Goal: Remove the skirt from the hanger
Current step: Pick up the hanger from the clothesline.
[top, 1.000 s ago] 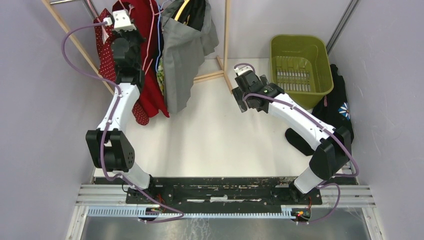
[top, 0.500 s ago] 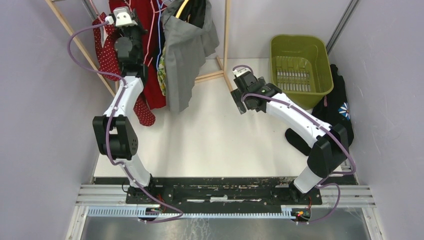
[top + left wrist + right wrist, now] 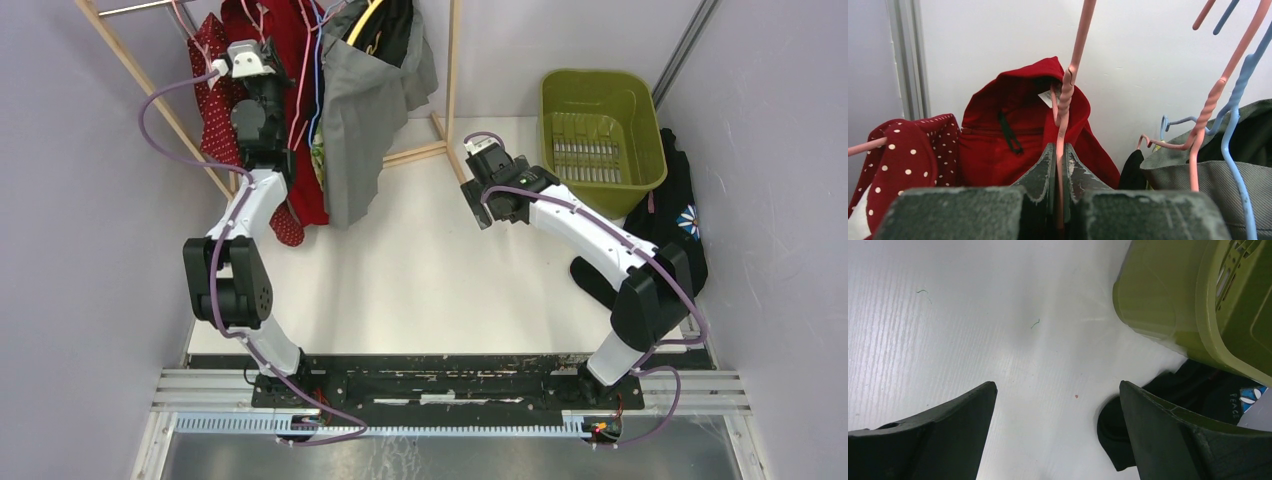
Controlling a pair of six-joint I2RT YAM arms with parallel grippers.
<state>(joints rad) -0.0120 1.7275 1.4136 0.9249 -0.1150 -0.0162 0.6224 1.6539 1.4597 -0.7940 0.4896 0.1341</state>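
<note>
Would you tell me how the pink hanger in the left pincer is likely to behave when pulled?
The pink hanger looks like thin twisted wire, so it may flex. With the red garment apparently on it, it will probably swing.

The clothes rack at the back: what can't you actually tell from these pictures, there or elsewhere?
- Top view: the left gripper's tips, buried among the red clothes.
- Left wrist view: the pink hanger's hook, cut off by the top edge.
- Top view: the grey garment's upper part, cut off by the top edge.
- Top view: the dark clothing, partly hidden by the green basket.
</note>
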